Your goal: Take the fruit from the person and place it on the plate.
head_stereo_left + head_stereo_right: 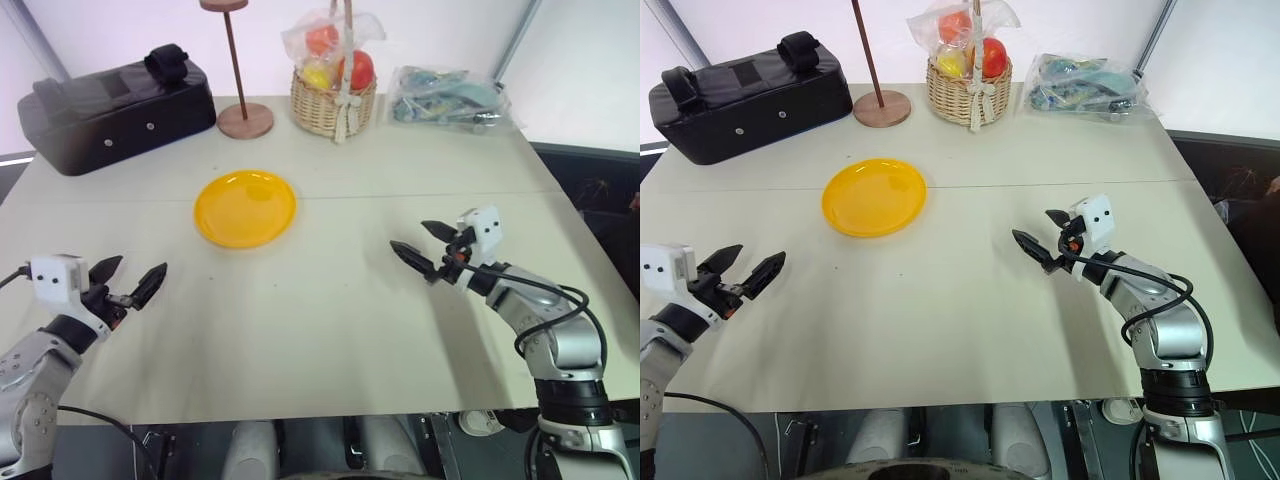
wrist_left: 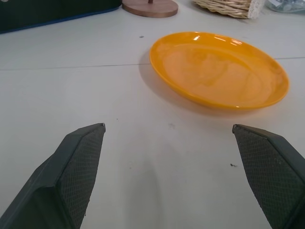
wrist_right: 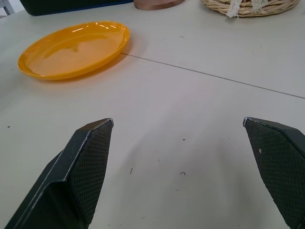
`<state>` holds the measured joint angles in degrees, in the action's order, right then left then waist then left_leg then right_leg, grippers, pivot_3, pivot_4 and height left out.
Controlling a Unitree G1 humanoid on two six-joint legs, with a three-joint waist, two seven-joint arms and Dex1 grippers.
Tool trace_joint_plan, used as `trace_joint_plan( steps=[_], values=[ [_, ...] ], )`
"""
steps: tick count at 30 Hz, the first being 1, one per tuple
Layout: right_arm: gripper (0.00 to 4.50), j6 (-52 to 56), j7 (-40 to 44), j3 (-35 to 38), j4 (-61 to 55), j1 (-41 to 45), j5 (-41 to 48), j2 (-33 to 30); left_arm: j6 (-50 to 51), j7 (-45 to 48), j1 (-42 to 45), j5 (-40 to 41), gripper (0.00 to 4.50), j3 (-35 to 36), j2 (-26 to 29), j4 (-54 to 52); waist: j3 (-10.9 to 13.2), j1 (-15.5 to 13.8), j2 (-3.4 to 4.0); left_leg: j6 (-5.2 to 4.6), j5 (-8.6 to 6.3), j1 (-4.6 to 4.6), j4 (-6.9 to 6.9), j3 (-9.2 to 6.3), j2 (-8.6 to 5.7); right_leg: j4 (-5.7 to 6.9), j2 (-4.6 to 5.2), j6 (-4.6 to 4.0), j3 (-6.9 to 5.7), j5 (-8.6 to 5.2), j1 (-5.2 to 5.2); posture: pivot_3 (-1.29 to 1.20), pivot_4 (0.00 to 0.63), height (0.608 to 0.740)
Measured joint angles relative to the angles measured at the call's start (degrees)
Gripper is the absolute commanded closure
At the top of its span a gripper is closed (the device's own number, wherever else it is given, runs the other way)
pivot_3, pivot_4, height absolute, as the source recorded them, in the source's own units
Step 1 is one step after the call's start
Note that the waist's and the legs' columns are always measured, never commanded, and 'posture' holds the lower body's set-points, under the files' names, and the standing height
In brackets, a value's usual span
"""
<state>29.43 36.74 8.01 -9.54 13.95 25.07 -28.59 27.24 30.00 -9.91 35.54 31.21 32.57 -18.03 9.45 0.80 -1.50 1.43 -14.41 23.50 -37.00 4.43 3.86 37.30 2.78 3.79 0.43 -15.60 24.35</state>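
Evidently we are at the start: our left pincer (image 1: 130, 283) and right pincer (image 1: 424, 247) both hover spread and empty over the surface (image 1: 330, 330), the plate (image 1: 245, 208) sits bare at centre-left, and no handed-over fruit has reached us yet.

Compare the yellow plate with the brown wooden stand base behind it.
The plate is glossy yellow-orange, shallow and bare; the stand base is matte brown, flat, and carries an upright rod. The plate is wider and lies nearer the grippers; the base sits farther back, beside the basket. Both are round and rest on the table.
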Motion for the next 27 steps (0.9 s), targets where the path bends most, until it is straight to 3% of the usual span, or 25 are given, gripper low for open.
trace_joint_plan(
  steps=[27],
  values=[
    [0.03,-0.06,-1.9,-0.88,-0.32,0.02,-0.28,0.75,-0.43,-0.62,2.36,-1.53,0.0,-1.27,-0.23,0.01,0.0,-0.01,0.0,0.0,0.0,0.0,-0.01,0.01,0.0,0.0,0.0,0.01,0.0,0.01,0.0,0.0,0.15,0.74]
  ],
)
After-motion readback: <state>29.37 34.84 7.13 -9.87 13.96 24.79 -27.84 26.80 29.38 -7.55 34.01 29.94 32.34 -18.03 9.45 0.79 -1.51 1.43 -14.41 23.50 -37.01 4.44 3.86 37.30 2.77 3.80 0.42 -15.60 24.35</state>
